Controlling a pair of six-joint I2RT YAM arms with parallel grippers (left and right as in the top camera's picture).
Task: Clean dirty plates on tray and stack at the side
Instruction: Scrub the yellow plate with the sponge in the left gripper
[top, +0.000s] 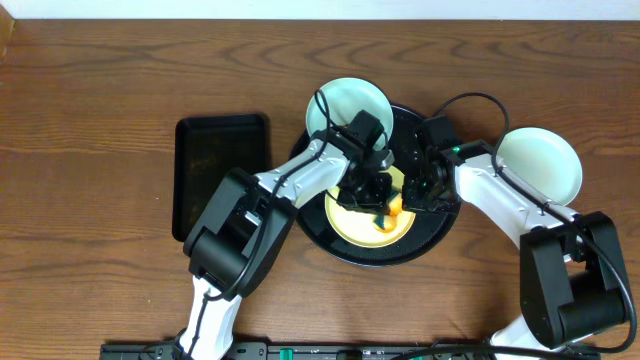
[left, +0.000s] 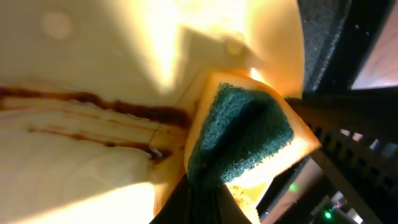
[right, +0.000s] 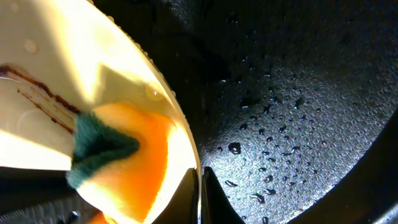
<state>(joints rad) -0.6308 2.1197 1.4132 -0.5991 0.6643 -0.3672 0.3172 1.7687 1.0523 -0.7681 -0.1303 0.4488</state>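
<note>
A pale yellow plate (top: 355, 222) lies on the round black tray (top: 318, 232). Its brown smear (left: 93, 102) streaks across the centre. My left gripper (top: 378, 198) is shut on a yellow sponge with a green scouring face (left: 242, 137) and presses it onto the plate near the smear's end. My right gripper (right: 200, 186) is shut on the yellow plate's right rim (right: 180, 124), one finger inside and one outside. One mint-blue plate (top: 348, 105) rests at the tray's far edge. Another mint-blue plate (top: 540, 163) sits on the table to the right.
A smaller rectangular black tray (top: 220, 175) lies on the wooden table to the left. The round tray's floor (right: 298, 93) is speckled with water drops. Both arms cross over the round tray, cables looping above them.
</note>
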